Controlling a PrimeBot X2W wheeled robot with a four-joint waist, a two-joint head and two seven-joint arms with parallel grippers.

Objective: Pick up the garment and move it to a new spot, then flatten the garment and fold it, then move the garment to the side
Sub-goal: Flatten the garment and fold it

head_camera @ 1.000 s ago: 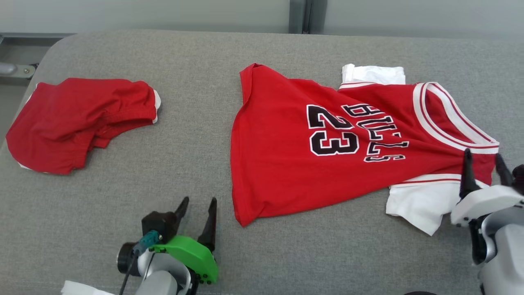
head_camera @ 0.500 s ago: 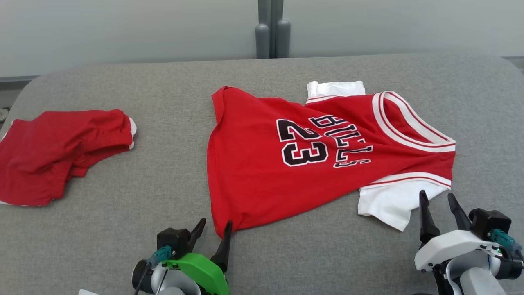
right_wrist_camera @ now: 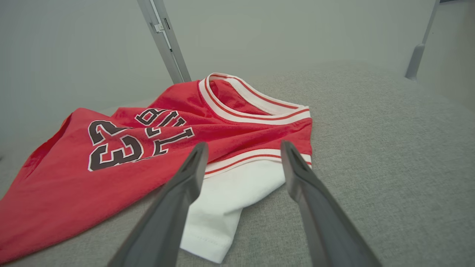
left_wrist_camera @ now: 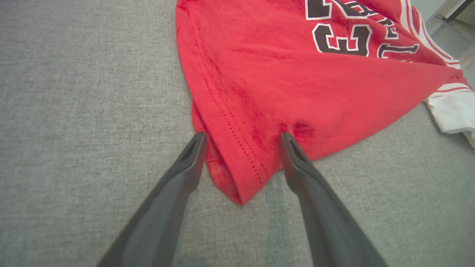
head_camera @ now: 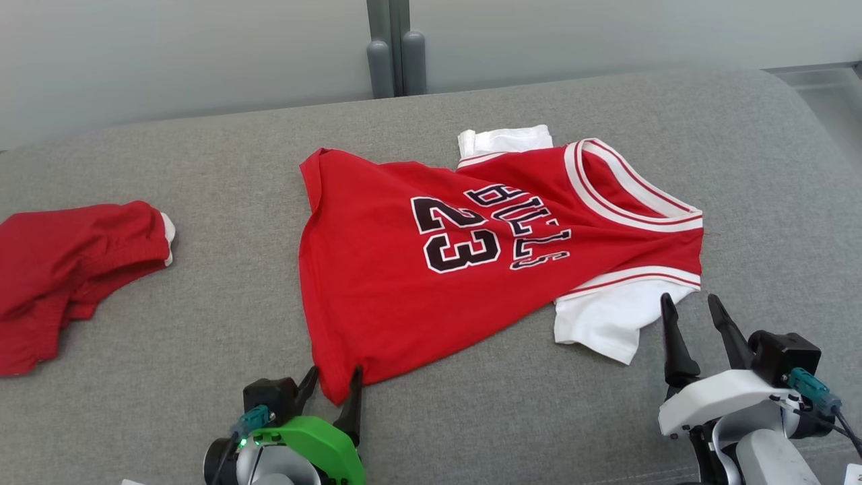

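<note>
the red jersey (head_camera: 404, 269) lies spread on the grey fabric counter (head_camera: 202, 303). left jaws stand wide apart astride its near hem corner (left_wrist_camera: 239, 181); right jaws, equally apart, hover empty beside its white sleeve (head_camera: 599, 323).

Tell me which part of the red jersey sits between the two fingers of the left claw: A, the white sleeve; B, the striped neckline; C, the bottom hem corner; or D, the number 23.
C: the open left claw straddles the bottom hem corner of the jersey, while the white sleeve lies over by the right claw.
</note>
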